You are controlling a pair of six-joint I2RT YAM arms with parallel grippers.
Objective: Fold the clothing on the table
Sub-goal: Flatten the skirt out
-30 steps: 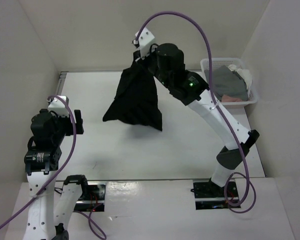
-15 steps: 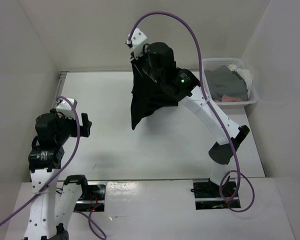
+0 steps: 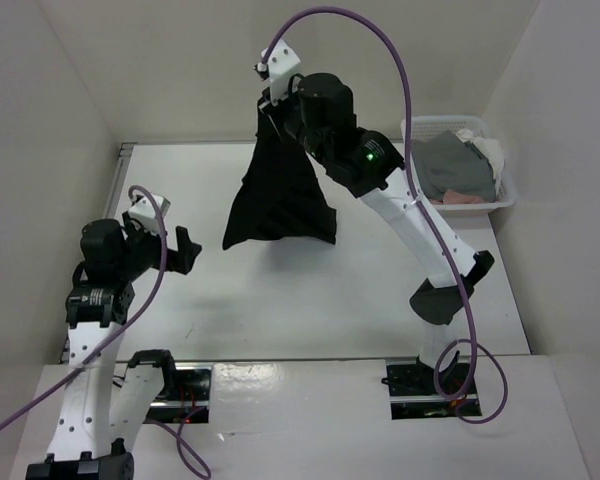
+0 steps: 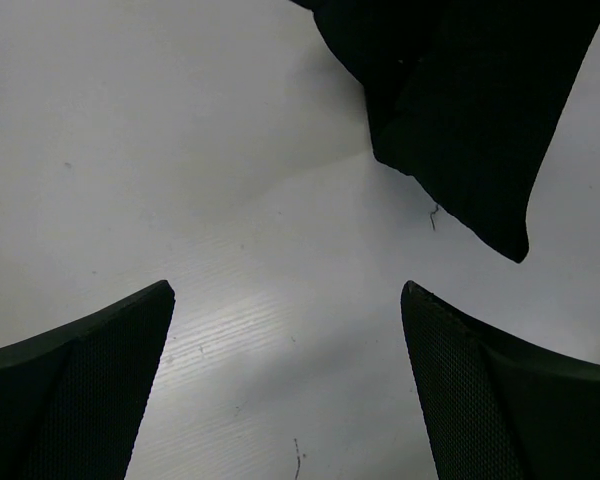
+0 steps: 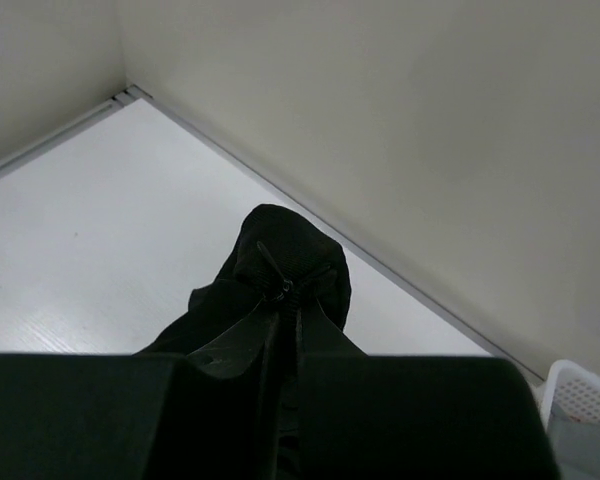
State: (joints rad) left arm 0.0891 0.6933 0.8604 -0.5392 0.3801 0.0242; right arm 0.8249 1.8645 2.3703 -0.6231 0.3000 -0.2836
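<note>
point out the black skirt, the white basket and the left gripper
black skirt (image 3: 280,195), top view, middle of the hanging fabric
white basket (image 3: 442,121), top view, its far rim
left gripper (image 4: 287,287), left wrist view, midway between its open fingertips

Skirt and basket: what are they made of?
Skirt: looks like soft, matte black cloth. It hangs limp in loose folds and shows no shine.
Basket: probably white plastic. Its thin mesh walls stand stiff and keep their shape.
</note>
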